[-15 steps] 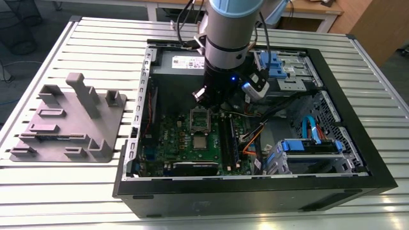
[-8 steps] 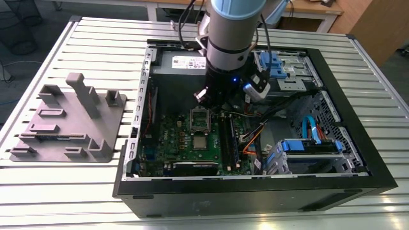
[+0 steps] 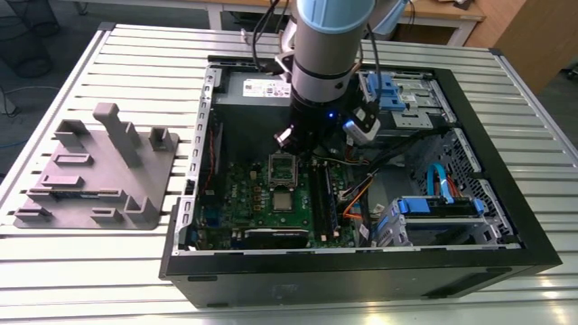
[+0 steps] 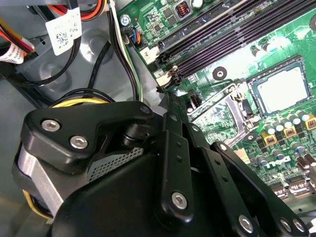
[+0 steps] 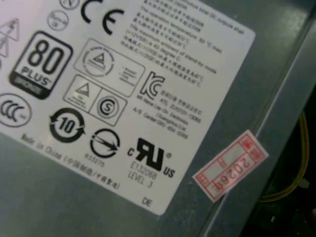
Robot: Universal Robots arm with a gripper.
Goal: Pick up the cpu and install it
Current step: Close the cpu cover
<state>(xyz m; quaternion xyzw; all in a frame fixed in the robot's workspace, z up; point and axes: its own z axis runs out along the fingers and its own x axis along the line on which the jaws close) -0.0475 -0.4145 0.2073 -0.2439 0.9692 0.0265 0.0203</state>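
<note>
The cpu (image 3: pixel 283 200) is a small silvery square lying flat in the socket on the green motherboard (image 3: pixel 248 196), inside the open computer case. The second wrist view shows the cpu (image 4: pixel 282 89) framed by the socket's dark rim. The silver socket frame (image 3: pixel 281 168) stands hinged open just beyond it, seen as a metal frame (image 4: pixel 222 106) in the second wrist view. My gripper (image 3: pixel 305 143) hangs low over the board, just past the open frame and a short way from the cpu. Its black linkage body (image 4: pixel 163 163) nearly touches the frame's edge in the second wrist view.
A grey plastic tray (image 3: pixel 99 169) with upright posts lies on the slatted table at the exterior view's left. In the case are the power supply (image 3: pixel 262 88) with its label (image 5: pixel 123 94), blue drive brackets (image 3: pixel 438 206), loose cables (image 3: pixel 361 196) and memory slots (image 4: pixel 227 34).
</note>
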